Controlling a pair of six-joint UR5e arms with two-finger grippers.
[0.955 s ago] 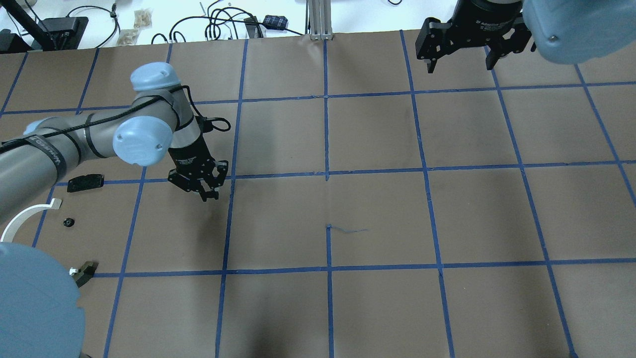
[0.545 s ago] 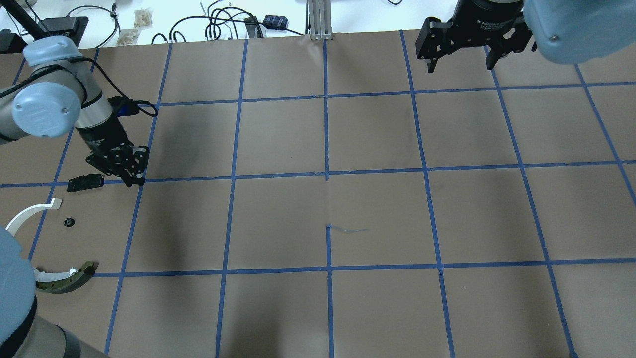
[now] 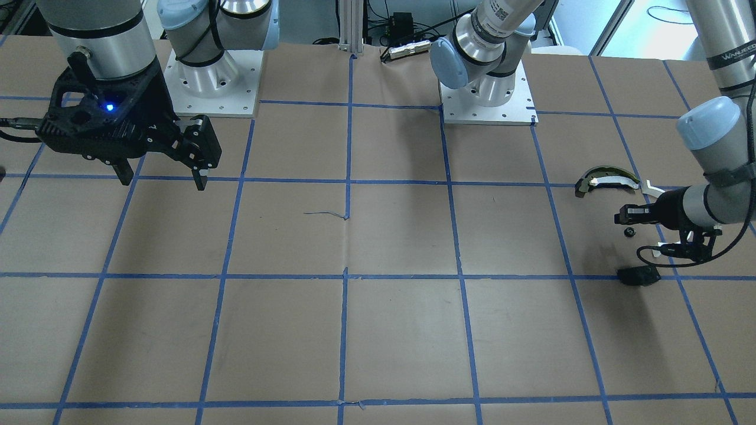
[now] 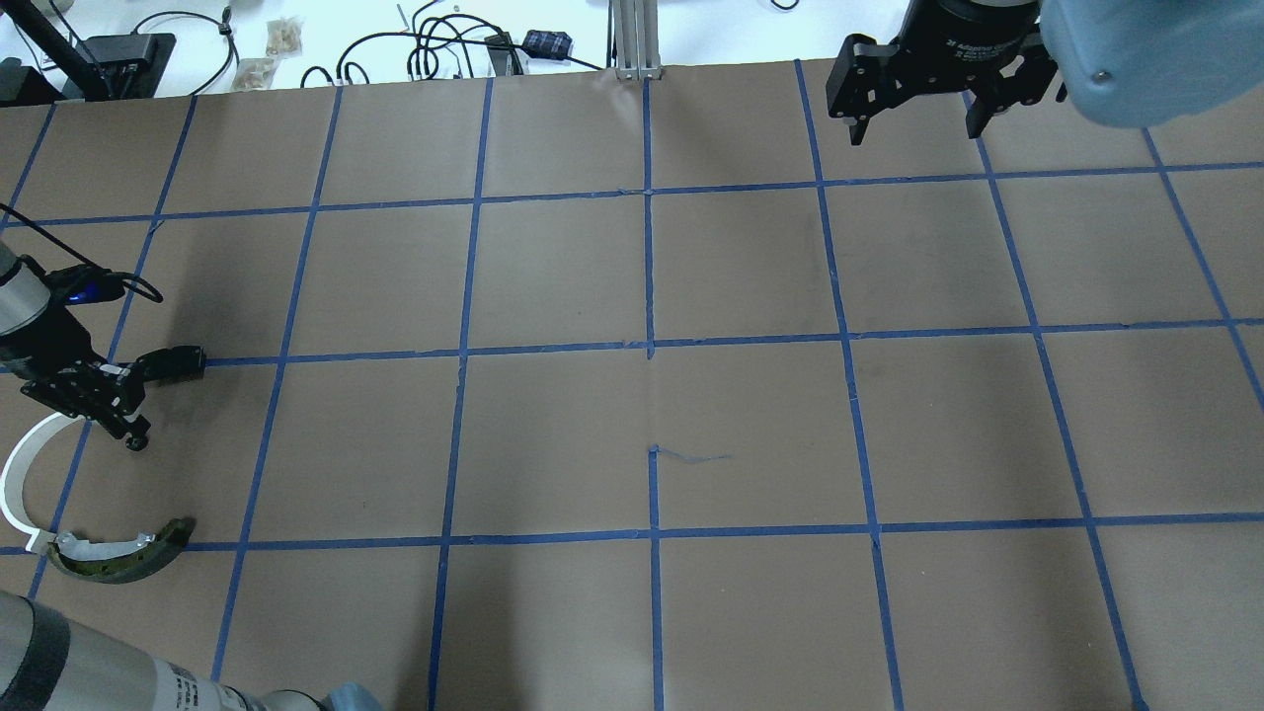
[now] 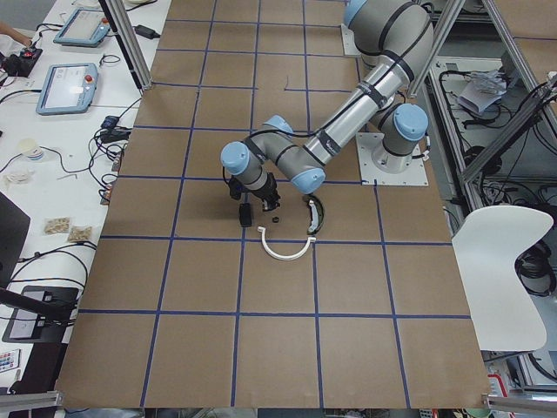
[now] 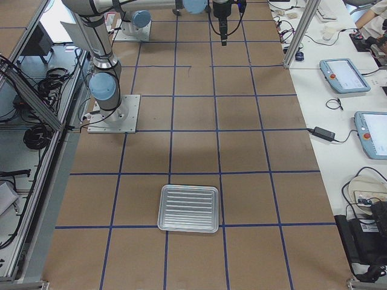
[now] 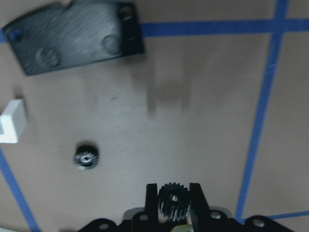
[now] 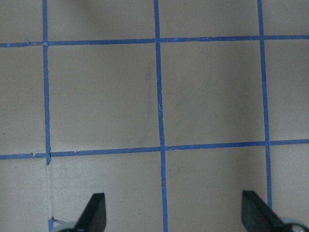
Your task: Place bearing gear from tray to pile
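My left gripper (image 7: 173, 193) is shut on a small black bearing gear (image 7: 173, 199). It hovers just above the pile at the table's left end (image 4: 126, 427) (image 3: 621, 217). The pile holds a flat black plate (image 7: 72, 41) (image 3: 638, 275), a white half-ring arc (image 4: 15, 474) (image 3: 652, 190), a curved dark metallic piece (image 4: 118, 558) (image 3: 605, 177) and a second small gear lying on the table (image 7: 86, 158) (image 3: 630, 232). My right gripper (image 4: 913, 123) (image 8: 176, 212) is open and empty, held high over the right of the table. The silver tray (image 6: 188, 188) shows only in the exterior right view.
The table is brown paper with a blue tape grid (image 4: 652, 346). Cables and boxes (image 4: 444, 49) lie beyond its far edge. The two arm bases (image 3: 484, 100) stand at the robot's side. The tray sits beyond the right end of the overhead view.
My left arm has swept leftward, from the table's left-middle to over the pile, with its gripper shut. The right arm has not moved.
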